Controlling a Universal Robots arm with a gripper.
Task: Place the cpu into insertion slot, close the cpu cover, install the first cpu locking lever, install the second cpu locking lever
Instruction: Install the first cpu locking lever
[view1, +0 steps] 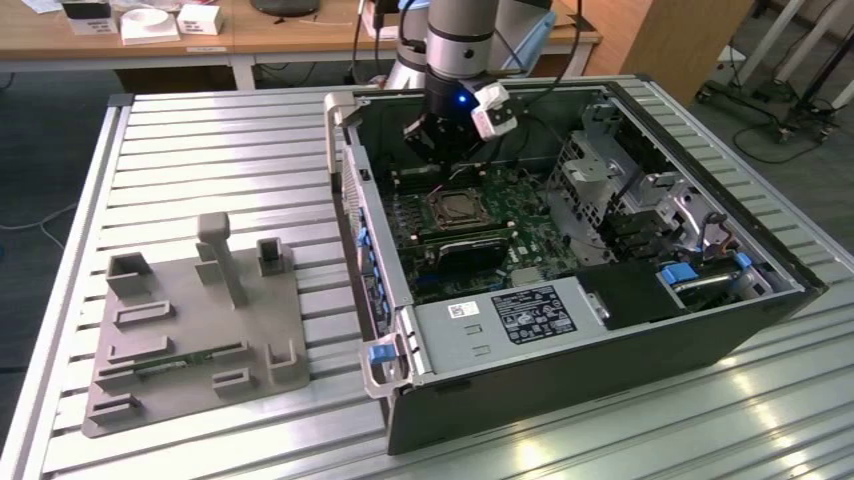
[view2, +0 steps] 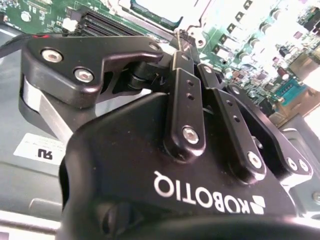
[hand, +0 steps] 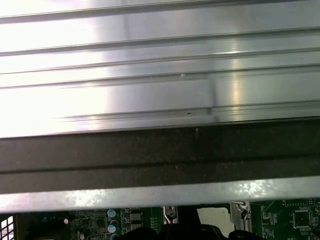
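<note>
An open computer case (view1: 747, 250) lies on the slatted metal table. On its green motherboard (view1: 534, 215) the cpu (view1: 462, 208) shows as a small dull grey square in the socket. The cpu cover (view1: 437, 216) appears to lie flat around it as a thin metal frame. My gripper (view1: 450, 165) reaches down into the case just beyond the socket's far edge, close above the board. In the second wrist view the gripper (view2: 181, 39) has its black fingers drawn together at the tips, with nothing visible between them, over a glare-washed part of the socket.
A grey box with a white label (view1: 514, 310) sits in the case's near end, and a metal drive cage (view1: 601, 170) is on the exterior view's right. A grey slotted fixture (view1: 194, 330) lies on the table on the exterior view's left. The case wall (hand: 160, 150) stands close by.
</note>
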